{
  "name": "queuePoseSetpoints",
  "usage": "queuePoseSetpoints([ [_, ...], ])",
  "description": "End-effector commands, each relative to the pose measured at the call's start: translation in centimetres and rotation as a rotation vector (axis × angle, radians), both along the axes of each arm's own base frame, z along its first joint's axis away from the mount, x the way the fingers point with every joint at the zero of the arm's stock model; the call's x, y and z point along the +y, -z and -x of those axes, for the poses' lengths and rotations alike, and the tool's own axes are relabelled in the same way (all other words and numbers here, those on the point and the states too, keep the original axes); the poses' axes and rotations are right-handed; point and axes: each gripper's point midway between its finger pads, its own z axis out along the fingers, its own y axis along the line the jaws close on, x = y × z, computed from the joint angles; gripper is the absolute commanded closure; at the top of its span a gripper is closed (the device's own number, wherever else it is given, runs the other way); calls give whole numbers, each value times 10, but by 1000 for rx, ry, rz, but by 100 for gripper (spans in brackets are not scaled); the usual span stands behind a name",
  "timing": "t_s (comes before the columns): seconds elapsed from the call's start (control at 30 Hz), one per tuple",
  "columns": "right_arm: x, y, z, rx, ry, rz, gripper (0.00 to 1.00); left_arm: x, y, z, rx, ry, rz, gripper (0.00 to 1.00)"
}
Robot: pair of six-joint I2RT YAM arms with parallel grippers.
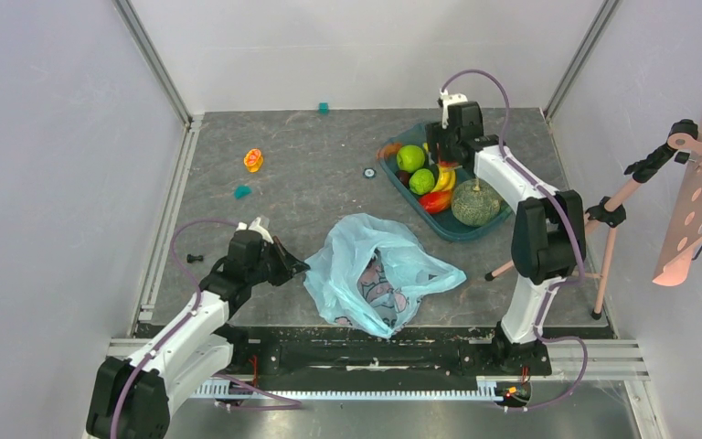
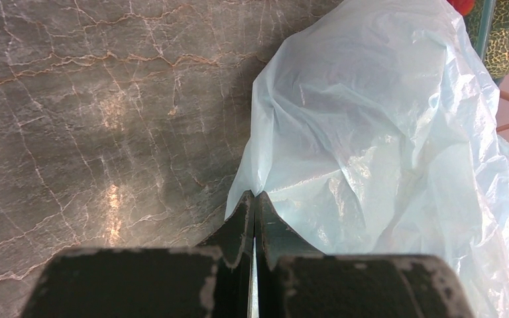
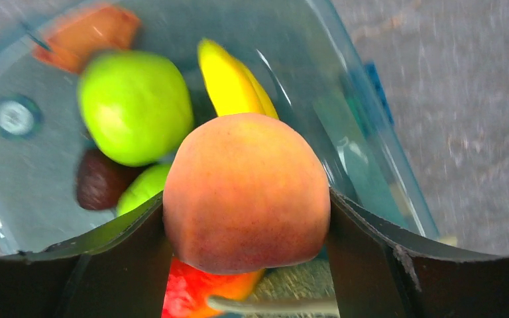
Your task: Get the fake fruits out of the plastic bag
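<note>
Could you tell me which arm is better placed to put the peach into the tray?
Right. The right gripper holds the peach above the tray. The left gripper is shut on the edge of the bag, away from the tray.

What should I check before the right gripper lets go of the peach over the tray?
1. Peach gripped squarely in the right gripper: ok, one finger on each side.
2. Peach above the tray, not the table: ok.
3. Free landing spot: not ok. The banana and mango seem to lie right beneath and the apple is close, so the peach may roll.
4. Left gripper shut on the bag: ok, pinching its edge.
5. Bag emptied of fruit: cannot tell. From the top view no fruit shows at its mouth, but folds hide the inside.
</note>
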Motion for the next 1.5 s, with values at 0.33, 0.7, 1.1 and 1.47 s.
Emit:
queuePoseSetpoints([
  [0.33,-65,25,48,90,153,111,35,-2,-3,-1,-25,29,2,98],
  [0.7,-65,16,42,62,142,90,4,-1,-2,0,-22,26,1,98],
  [1.1,-28,-73,54,-156,-35,-38,2,-3,-15,-12,-48,31,-16,98],
  [1.47,114,-85,205,-242,-432,-317,10,-4,-12,-16,-38,32,-19,98],
])
